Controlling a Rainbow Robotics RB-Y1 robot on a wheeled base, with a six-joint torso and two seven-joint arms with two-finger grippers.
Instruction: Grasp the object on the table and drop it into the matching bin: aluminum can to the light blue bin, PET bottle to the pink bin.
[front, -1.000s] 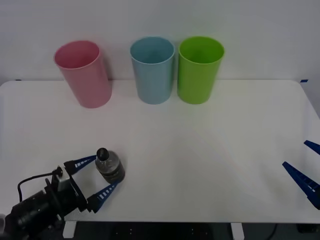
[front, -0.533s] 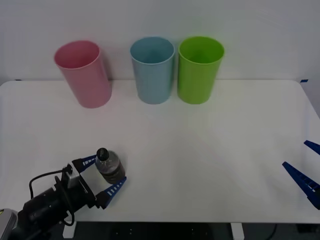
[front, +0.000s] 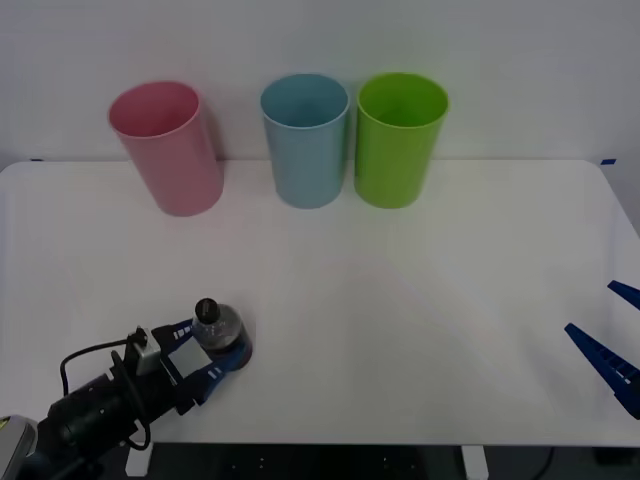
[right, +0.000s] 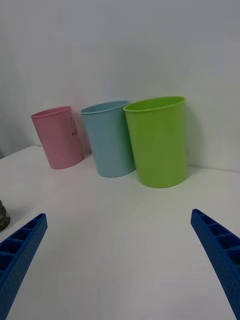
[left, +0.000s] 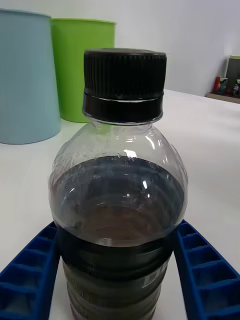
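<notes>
The left gripper (front: 212, 352) sits low over the near left part of the bench (front: 420, 300), its jaws drawn in around the lower body of the PET bottle (front: 220, 331), which stands upright between them; in the left wrist view the blue ribbed fingers (left: 30, 270) lie against both flanks of the bottle (left: 120, 200) below its shoulder, so the jaws look closed on it, though how firmly they press cannot be judged. Holding it low on the ribbed barrel keeps the black cap (left: 124, 82) upward, which should help it hang steady when lifted. The bottle's base still seems to rest on the bench, so the grasp appears made and the lift not yet begun. Well beyond the jaws, along the far edge, stands the pink bin (front: 168, 150), the proper home for this bottle, with the light blue bin (front: 305, 140) and a green bin (front: 400, 138) beside it. The right gripper (front: 610, 345) waits at the near right edge of the bench, its jaws spread wide with nothing between them
</notes>
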